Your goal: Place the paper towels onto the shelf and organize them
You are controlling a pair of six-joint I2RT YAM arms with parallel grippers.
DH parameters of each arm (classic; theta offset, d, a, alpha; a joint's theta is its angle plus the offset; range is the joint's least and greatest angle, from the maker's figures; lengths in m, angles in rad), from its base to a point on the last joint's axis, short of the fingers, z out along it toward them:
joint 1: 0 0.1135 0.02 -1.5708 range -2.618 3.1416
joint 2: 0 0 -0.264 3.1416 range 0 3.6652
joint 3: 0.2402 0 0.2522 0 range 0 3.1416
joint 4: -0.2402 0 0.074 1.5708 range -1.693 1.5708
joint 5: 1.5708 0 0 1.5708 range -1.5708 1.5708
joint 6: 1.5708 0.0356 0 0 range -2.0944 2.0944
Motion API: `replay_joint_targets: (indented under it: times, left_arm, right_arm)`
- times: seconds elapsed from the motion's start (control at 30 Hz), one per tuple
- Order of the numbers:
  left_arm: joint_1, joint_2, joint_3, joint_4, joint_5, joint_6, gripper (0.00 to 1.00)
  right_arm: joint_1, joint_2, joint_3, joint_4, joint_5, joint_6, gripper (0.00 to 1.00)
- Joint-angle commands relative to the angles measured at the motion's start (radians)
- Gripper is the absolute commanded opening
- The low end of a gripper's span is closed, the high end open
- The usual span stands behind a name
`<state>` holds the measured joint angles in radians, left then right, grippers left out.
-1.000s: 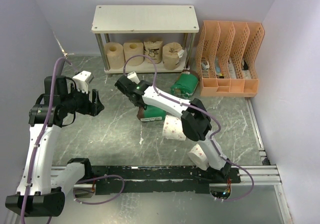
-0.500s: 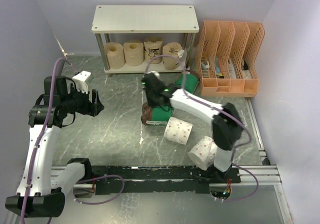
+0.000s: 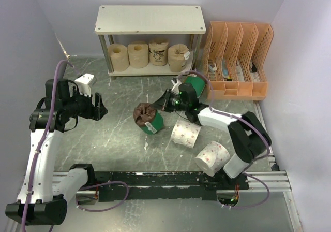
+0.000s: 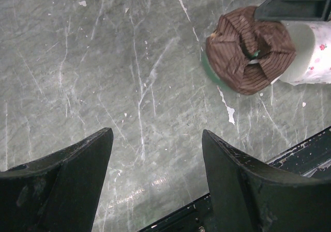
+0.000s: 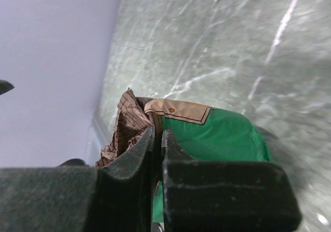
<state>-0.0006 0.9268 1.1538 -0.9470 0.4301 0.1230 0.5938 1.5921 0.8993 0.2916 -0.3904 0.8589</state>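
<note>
Item: green-wrapped roll (image 3: 148, 119) (image 4: 250, 49) (image 5: 222, 133), brown gathered top. Found tilted at mid-table (image 3: 119, 139) (image 4: 103, 61), top turned up and leftward, well apart from the shelf (image 3: 149, 18). Approached low from the right by the right gripper (image 3: 166, 100) (image 5: 158, 134): fingers drawn almost together, only a slit left between, tips at the brown wrap in the wrist view (hold on the wrap not determinable).

Just beside it, to the right: pink-dotted white roll (image 3: 185, 133) (image 4: 315, 56), lying on its side. Nearer the arm bases: another pink-dotted white roll (image 3: 212, 158), also on its side.

Behind the right arm and partly hidden by it: second green-wrapped roll (image 3: 196, 84), just beside the orange file organizer (image 3: 238, 61).

On the shelf's lower board: four tan rolls (image 3: 138, 54), lined up upright in a row, two bearing dark printed labels.

At the left, over the table and well apart from every roll: left gripper (image 3: 97, 109) (image 4: 156, 133), jaws spread wide, nothing between them.
</note>
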Motion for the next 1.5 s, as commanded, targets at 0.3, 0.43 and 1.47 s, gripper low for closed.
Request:
replay_joint_targets:
  times: [0.3,0.43,1.47]
  left_arm:
    - [0.01,-0.002,-0.004,0.022,-0.009,-0.005,0.8]
    - [0.011,0.007,-0.003,0.021,-0.008,-0.003,0.8]
    - [0.015,0.023,-0.003,0.023,-0.022,-0.01,0.8]
  right_arm:
    - [-0.012,0.104,-0.008,0.482,-0.187,0.192,0.0]
    - [-0.021,0.082,0.018,0.527,-0.195,0.24,0.0]
    - [-0.487,0.413,1.181,0.177,-0.15,0.572,0.0]
